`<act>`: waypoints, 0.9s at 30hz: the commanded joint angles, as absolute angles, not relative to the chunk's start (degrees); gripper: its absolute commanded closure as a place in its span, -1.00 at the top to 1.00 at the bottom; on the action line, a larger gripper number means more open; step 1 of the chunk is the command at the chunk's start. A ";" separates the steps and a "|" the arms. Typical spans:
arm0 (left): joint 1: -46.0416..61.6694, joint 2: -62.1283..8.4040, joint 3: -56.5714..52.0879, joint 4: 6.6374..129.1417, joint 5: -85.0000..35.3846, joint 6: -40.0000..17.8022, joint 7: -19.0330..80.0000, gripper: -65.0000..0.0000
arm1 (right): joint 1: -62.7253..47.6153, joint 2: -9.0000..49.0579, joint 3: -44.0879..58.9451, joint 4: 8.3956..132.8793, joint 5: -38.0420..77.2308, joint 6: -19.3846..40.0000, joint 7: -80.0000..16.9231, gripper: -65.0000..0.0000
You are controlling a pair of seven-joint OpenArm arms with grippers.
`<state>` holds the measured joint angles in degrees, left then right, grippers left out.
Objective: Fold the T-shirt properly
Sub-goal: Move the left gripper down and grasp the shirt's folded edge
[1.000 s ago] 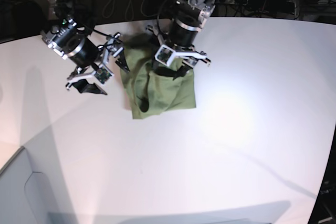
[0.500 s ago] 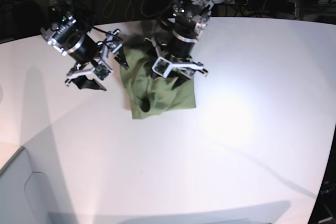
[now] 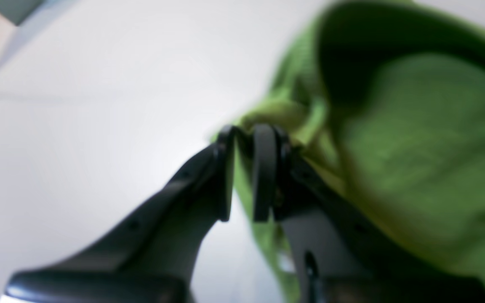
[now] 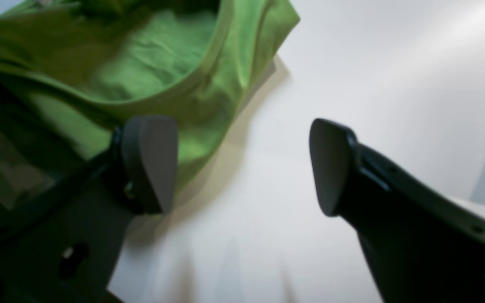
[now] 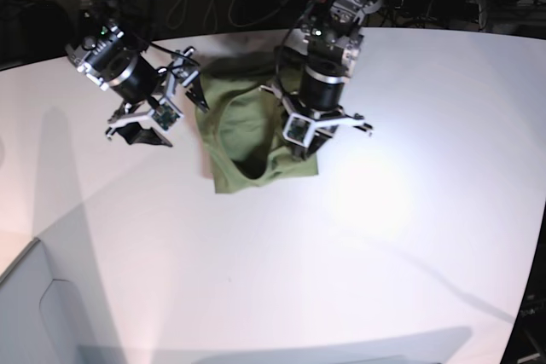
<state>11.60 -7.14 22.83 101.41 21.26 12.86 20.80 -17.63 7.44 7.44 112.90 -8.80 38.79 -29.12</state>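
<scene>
Shirt (image 5: pixel 247 138) bunched on table (image 5: pixel 409 236), centre-rear, between both arms. Left gripper (image 3: pixel 244 139) pinched on shirt edge fold; pads nearly together, cloth between them. In base view it sits at shirt's near-right edge, cloth running away from fingers toward other arm. Right gripper (image 4: pixel 242 164) wide apart, empty, just beside shirt's other edge; one finger (image 4: pixel 152 162) overlaps cloth, contact unclear. Left arm has the hold; any pull goes across shirt's width.

The base view looks steeply down on the desk (image 5: pixel 358 236) from above its near edge. Each wrist view sits close behind its own jaws — all three share the T-shirt (image 5: pixel 247 138).
</scene>
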 commanded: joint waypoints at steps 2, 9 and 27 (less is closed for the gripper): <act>11.56 -6.99 20.97 102.99 21.67 12.88 19.65 -0.76 | -17.19 7.78 7.60 113.71 -7.78 40.00 -27.82 0.44; 11.12 -6.90 16.40 102.37 21.67 12.79 19.65 -0.62 | -16.92 7.69 7.43 113.71 -7.78 40.00 -27.82 0.44; 20.88 -3.12 9.36 116.26 3.65 12.70 19.65 -0.14 | -16.75 7.69 7.60 114.07 -7.78 40.00 -27.82 0.44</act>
<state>20.97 -3.22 9.10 115.00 3.27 13.21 21.04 -17.17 7.44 7.44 112.90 -8.82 38.81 -29.23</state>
